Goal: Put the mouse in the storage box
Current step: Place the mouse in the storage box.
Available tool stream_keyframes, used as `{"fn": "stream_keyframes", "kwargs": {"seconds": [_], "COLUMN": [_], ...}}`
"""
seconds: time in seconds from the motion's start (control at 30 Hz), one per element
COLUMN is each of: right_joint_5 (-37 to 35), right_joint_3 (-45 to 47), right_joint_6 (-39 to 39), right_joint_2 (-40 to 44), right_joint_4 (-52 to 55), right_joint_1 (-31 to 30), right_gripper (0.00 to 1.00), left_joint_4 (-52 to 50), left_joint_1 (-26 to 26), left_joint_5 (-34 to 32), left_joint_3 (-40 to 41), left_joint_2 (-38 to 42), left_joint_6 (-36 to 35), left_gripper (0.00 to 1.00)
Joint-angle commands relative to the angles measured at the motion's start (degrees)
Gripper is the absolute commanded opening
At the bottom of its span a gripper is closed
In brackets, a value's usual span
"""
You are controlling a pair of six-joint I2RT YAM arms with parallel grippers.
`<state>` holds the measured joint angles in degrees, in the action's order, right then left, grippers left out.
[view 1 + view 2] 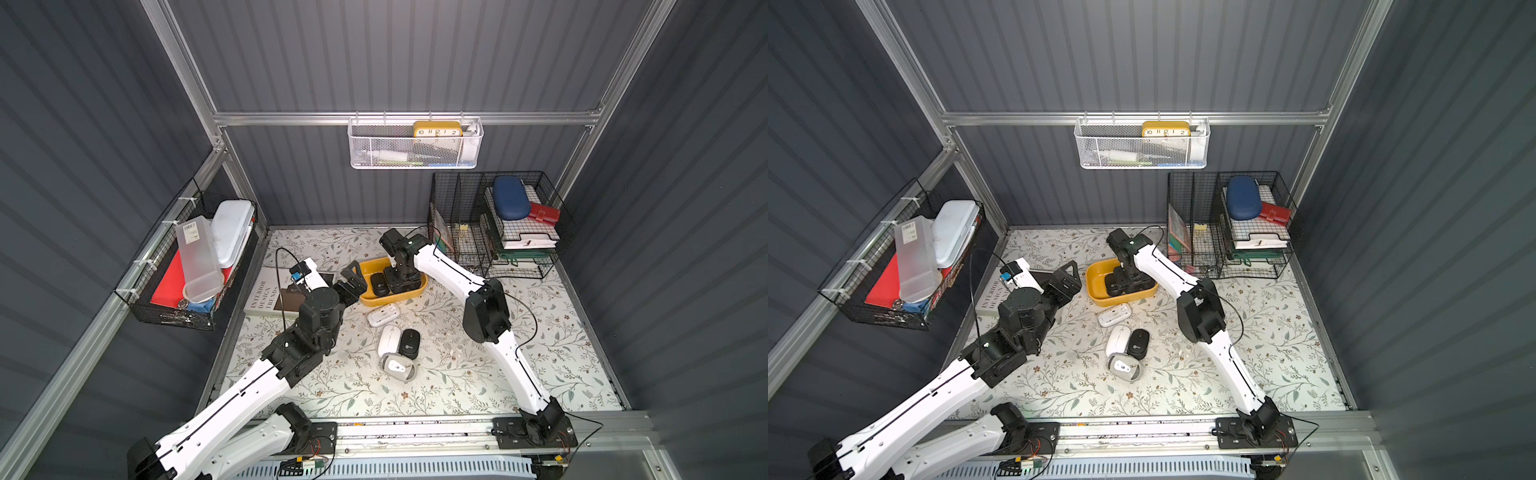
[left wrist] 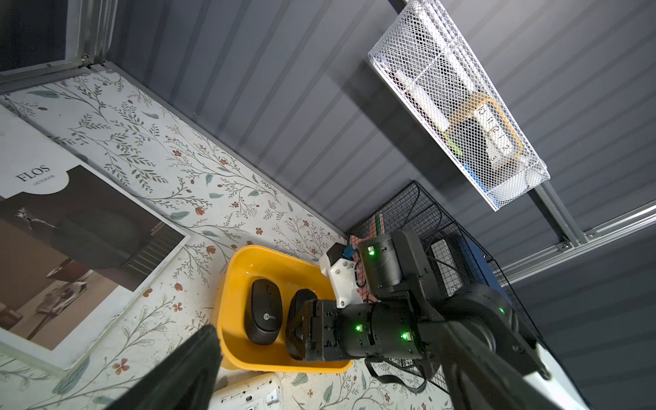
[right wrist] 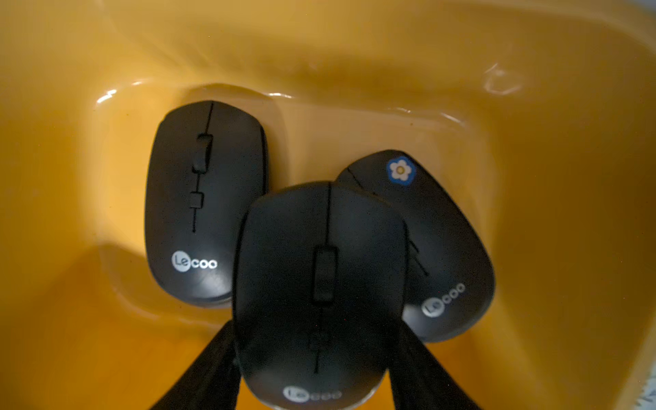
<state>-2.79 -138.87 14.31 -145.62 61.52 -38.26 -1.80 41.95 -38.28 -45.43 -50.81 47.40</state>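
Observation:
The mustard-yellow storage box point(image 1: 370, 300) point(image 1: 1096, 293) point(image 2: 230, 284) point(image 3: 106, 53) sits on the floral table, towards the back. My right gripper point(image 1: 401, 283) point(image 1: 1126, 284) point(image 3: 319, 355) reaches down into it, shut on a black mouse point(image 3: 319, 277) by its two sides. Beneath that mouse lie two more black mice in the box, a plain one point(image 3: 206, 202) point(image 2: 263, 316) and one with a flower sticker point(image 3: 433, 248). My left gripper point(image 1: 353, 280) point(image 1: 1069, 280) hovers open and empty just left of the box. Both of its fingers point(image 2: 184, 369) show in the left wrist view.
Several mice lie on the table in front of the box: an overturned white one point(image 1: 383, 313), a white one point(image 1: 388, 338), a black one point(image 1: 409, 343) and a grey-white one point(image 1: 399, 366). A book point(image 1: 270, 295) lies left, a black wire organiser point(image 1: 498, 224) back right, a white mesh basket point(image 1: 415, 143) on the wall.

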Motion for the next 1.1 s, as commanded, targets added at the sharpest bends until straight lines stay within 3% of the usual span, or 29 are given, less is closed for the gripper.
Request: {"fn": "stream_keyframes", "kwargs": {"seconds": [0.0, 0.47, 0.6, 0.83, 1.07], "right_joint_5": [-1.9, 1.4, 0.0, 2.1, 2.1], "right_joint_3": [-3.3, -7.8, -8.0, -7.9, -6.0], "right_joint_6": [-1.1, -0.4, 0.6, 0.7, 0.8], "right_joint_2": [-1.6, -6.7, -6.4, -3.7, 3.3], "right_joint_4": [0.5, -0.7, 1.4, 1.7, 2.8], "right_joint_1": [-0.5, -1.7, -1.0, -0.6, -0.5], "right_gripper": [0.45, 0.5, 0.56, 0.83, 0.88], "left_joint_4": [-1.1, -4.1, -5.2, -5.3, -4.1], "left_joint_1": [-0.2, -0.2, -0.3, -0.3, -0.3], "left_joint_5": [-1.9, -4.9, -5.5, -5.9, -1.1], "left_joint_3": [0.1, -0.2, -0.5, -1.8, -3.9], "left_joint_2": [0.6, 2.2, 2.9, 2.3, -1.0], "left_joint_6": [0.9, 3.2, 3.9, 2.0, -1.4], "left_gripper": [0.99, 0.99, 0.99, 0.99, 0.99]}}
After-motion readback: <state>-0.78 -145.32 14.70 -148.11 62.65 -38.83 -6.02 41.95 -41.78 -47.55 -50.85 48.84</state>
